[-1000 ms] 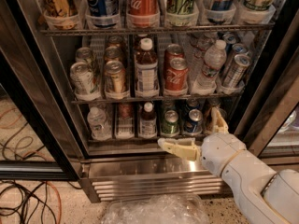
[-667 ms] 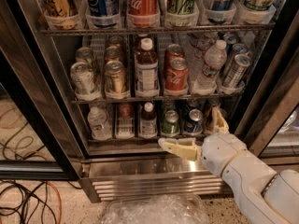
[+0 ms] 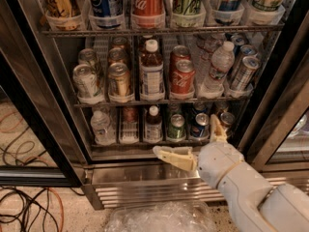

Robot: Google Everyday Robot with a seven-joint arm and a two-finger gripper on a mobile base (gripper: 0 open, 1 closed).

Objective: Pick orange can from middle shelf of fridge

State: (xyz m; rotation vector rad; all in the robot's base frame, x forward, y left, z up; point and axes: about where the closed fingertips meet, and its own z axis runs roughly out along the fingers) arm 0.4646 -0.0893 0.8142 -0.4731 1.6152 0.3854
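The fridge stands open in front of me. The orange can stands upright at the front of a lane on the middle shelf, second lane from the left, with a similar can behind it. A pale silver-green can is to its left and a brown bottle to its right. A red Coca-Cola can stands further right. My gripper is open and empty, low at the bottom shelf's front edge, below and to the right of the orange can.
The top shelf holds cans in white cups. The bottom shelf holds bottles and cans. A water bottle and tilted cans are at the middle shelf's right. Cables lie on the floor at left; clear plastic lies below.
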